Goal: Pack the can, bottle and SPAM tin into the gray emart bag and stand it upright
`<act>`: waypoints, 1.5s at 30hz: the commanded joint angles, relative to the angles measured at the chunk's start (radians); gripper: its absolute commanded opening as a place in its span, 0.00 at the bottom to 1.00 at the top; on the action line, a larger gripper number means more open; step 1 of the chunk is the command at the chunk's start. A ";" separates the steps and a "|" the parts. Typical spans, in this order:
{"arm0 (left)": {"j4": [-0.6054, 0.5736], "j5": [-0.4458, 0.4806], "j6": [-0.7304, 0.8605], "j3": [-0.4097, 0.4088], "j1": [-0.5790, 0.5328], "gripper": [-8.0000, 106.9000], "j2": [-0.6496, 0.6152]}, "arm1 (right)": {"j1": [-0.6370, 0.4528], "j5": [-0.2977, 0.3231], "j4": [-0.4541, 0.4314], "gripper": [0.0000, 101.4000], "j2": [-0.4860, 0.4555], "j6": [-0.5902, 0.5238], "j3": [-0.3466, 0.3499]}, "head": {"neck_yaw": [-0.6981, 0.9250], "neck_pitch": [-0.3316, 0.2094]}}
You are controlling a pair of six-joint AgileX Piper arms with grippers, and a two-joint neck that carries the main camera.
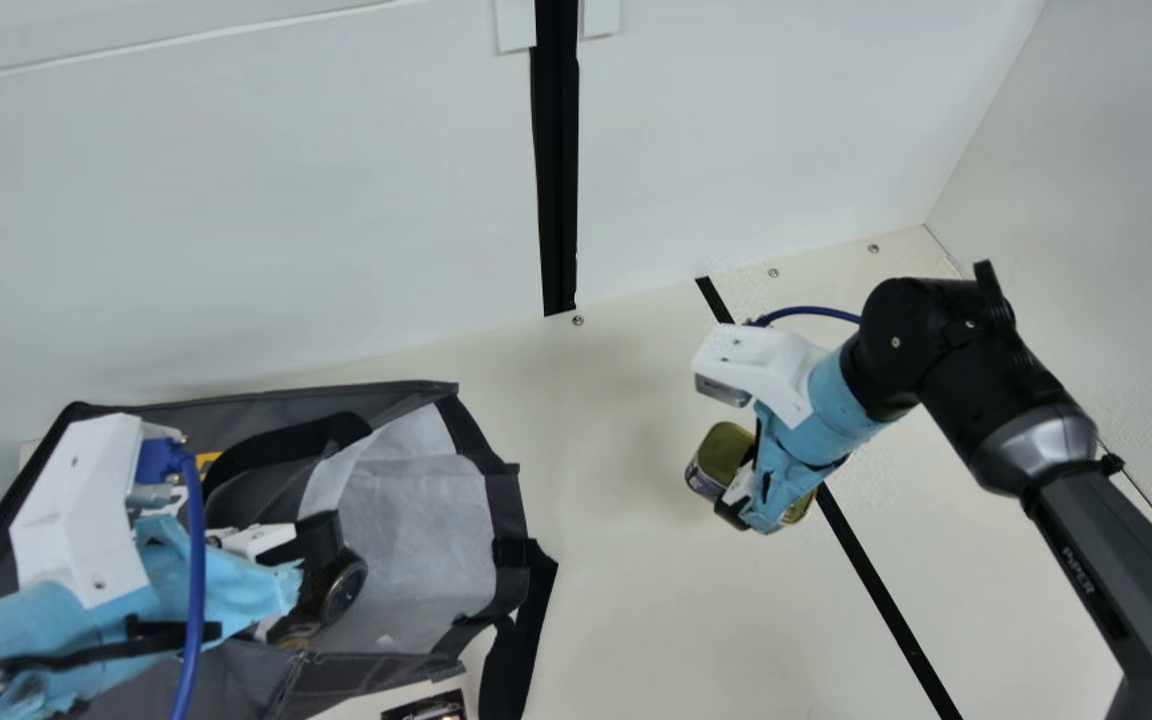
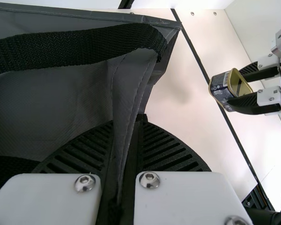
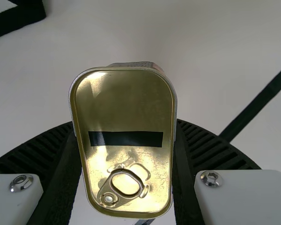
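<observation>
The SPAM tin (image 1: 721, 452) is in the right claw (image 1: 744, 485), over the bench (image 1: 616, 580) and well apart from the bag. The right claw is open only as wide as the tin, with one black finger pressed on each side. The tin's shiny gold end, with a pull ring (image 3: 121, 187) and a dark strip (image 3: 125, 138) across it, faces the right wrist camera. A long black line (image 1: 886, 590) runs along the bench behind the tin. Over on the left is the gray emart bag (image 1: 236, 680), with its pale lining (image 1: 426, 530) showing and a black strap (image 2: 75, 49) across its gray cloth. The left claw (image 1: 321, 570) is closed on a fold of this cloth. Something yellow (image 1: 206, 462) peeks out in the bag, but what it is cannot be told.
</observation>
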 commanded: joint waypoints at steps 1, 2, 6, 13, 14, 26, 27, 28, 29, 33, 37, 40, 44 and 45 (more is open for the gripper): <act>0.000 0.000 0.000 0.000 0.000 0.00 0.000 | 0.017 0.000 0.001 0.00 0.000 -0.003 0.000 | -0.001 -0.023; 0.000 0.000 0.000 0.000 0.000 0.00 0.000 | 0.025 0.000 0.002 0.00 0.000 -0.005 0.000 | -0.001 -0.023; 0.000 0.000 0.000 0.000 0.000 0.00 0.000 | 0.059 0.000 0.008 0.00 -0.002 -0.012 0.003 | -0.001 -0.023; 0.000 0.000 0.000 0.000 0.000 0.00 0.000 | 0.117 0.000 0.026 0.00 -0.011 -0.023 0.011 | -0.001 -0.023; 0.000 0.000 0.000 0.000 0.000 0.00 0.000 | 0.125 0.000 0.029 0.00 -0.012 -0.023 0.012 | -0.001 -0.023; 0.000 0.000 0.000 0.000 0.000 0.00 0.000 | 0.223 0.000 0.078 0.00 -0.027 -0.019 0.022 | -0.001 -0.023; 0.000 0.000 0.000 0.000 0.000 0.00 0.000 | 0.231 0.000 0.083 0.00 -0.028 -0.018 0.023 | -0.001 -0.023; 0.000 0.000 0.000 0.000 0.000 0.00 0.000 | 0.238 0.000 0.089 0.00 -0.029 -0.019 0.023 | -0.001 -0.023; 0.000 0.000 0.000 0.000 0.000 0.00 0.000 | 0.245 0.000 0.094 0.00 -0.030 -0.019 0.023 | -0.001 -0.023; 0.000 0.000 0.000 0.000 0.000 0.00 0.000 | 0.269 0.000 0.120 0.00 -0.033 -0.023 0.023 | -0.001 -0.023; 0.000 0.000 0.000 0.000 0.000 0.00 0.000 | 0.292 0.000 0.143 0.00 -0.035 -0.025 0.021 | -0.001 -0.023; 0.000 0.000 0.000 0.000 0.000 0.00 0.000 | 0.308 -0.004 0.160 0.00 -0.037 -0.027 0.022 | -0.001 -0.023; 0.000 0.000 0.000 0.000 0.000 0.00 0.000 | 0.325 -0.017 0.194 0.00 -0.038 -0.032 0.027 | -0.001 -0.023; 0.000 0.000 0.000 0.000 0.000 0.00 0.000 | 0.327 -0.023 0.205 0.00 -0.038 -0.034 0.030 | -0.001 -0.023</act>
